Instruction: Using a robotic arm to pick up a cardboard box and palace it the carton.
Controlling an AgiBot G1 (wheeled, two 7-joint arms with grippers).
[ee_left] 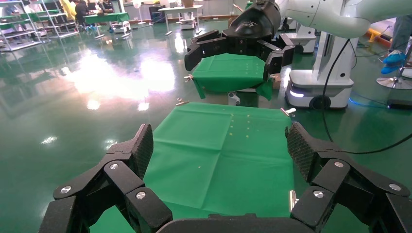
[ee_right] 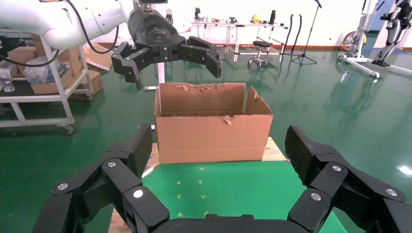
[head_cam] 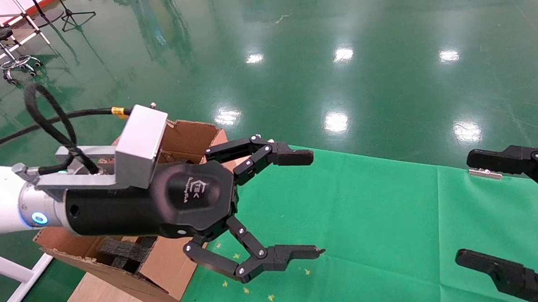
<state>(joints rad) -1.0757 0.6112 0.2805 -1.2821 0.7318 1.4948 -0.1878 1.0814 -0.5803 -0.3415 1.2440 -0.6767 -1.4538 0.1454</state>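
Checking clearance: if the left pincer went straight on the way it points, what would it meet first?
Probably the right pincer; the open left pincer points across the green cloth toward it, though depth is unclear.

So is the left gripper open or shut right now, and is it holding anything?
Open and empty: the left gripper hangs beside the carton, fingers spread wide, nothing between them.

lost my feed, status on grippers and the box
Left gripper open, empty, beside carton. Right gripper open, empty over green cloth. Cardboard box not in view.
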